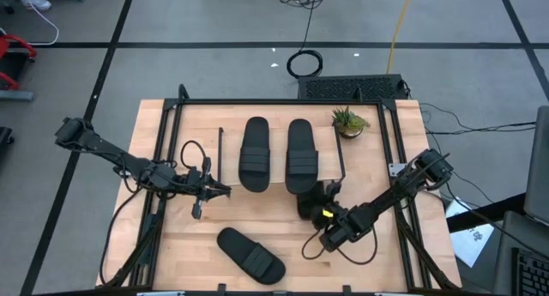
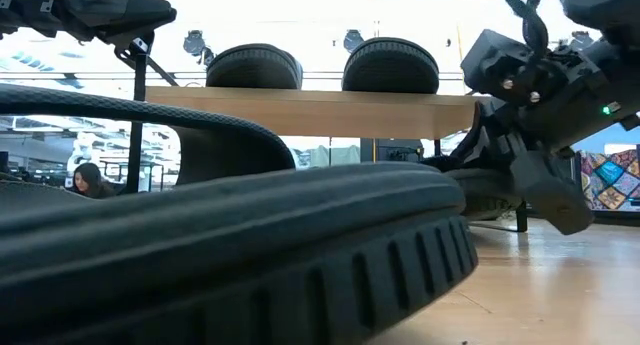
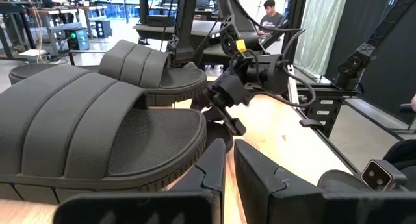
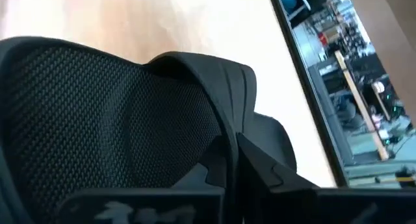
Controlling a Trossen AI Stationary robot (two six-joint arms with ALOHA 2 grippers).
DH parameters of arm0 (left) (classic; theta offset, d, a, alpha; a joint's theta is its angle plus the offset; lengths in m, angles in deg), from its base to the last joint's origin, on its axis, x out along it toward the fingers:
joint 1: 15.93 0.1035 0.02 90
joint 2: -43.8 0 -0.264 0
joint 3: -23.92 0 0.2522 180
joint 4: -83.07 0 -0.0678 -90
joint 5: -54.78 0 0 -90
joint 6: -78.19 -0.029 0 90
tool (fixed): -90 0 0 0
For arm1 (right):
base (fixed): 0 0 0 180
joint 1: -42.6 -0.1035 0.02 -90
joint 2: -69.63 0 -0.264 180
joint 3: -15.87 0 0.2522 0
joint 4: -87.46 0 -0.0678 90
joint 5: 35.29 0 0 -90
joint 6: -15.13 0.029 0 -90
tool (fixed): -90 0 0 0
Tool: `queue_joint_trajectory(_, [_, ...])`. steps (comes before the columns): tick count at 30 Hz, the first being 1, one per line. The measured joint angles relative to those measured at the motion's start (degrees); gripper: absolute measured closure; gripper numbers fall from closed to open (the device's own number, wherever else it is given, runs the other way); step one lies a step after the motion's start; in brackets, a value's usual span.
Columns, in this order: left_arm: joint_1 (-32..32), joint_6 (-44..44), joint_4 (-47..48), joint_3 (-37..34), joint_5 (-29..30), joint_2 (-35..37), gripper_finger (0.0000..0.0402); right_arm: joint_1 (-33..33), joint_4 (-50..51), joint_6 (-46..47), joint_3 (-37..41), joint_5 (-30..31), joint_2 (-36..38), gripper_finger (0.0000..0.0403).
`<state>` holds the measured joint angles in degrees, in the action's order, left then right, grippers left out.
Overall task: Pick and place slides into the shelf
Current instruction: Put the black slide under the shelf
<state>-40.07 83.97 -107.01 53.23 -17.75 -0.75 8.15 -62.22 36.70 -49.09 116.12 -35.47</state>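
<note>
Halfway there: two slides (image 1: 276, 154) sit on the shelf (image 1: 330, 172). One slide (image 1: 250, 256) lies loose at the table's near edge. The right gripper (image 1: 319, 208) is closed beside the strap of the fourth slide (image 1: 310, 202) just in front of the shelf. The left gripper (image 1: 225, 190) hangs beside the shelf, fingers closed, empty.
</note>
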Motion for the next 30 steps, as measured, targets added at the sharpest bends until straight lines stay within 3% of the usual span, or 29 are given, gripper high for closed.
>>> queue_joint_trajectory(9, [0.0, 0.0, 0.0, 0.0, 0.0, 0.0, 0.0369, 1.2, -2.2, 3.9, 1.9, -5.3, 0.1, 0.0388])
queue_joint_trajectory(23, [0.0, 0.0, 0.0, 0.0, 0.0, 0.0, 0.0369, -0.9, -5.1, 1.7, 2.0, -7.9, 1.2, 0.0212])
queue_joint_trajectory(30, [0.0, 0.0, 0.1, 0.0, 0.0, 0.0, 0.0369, -3.0, -5.8, 1.0, 2.0, -8.5, 4.9, 0.0183])
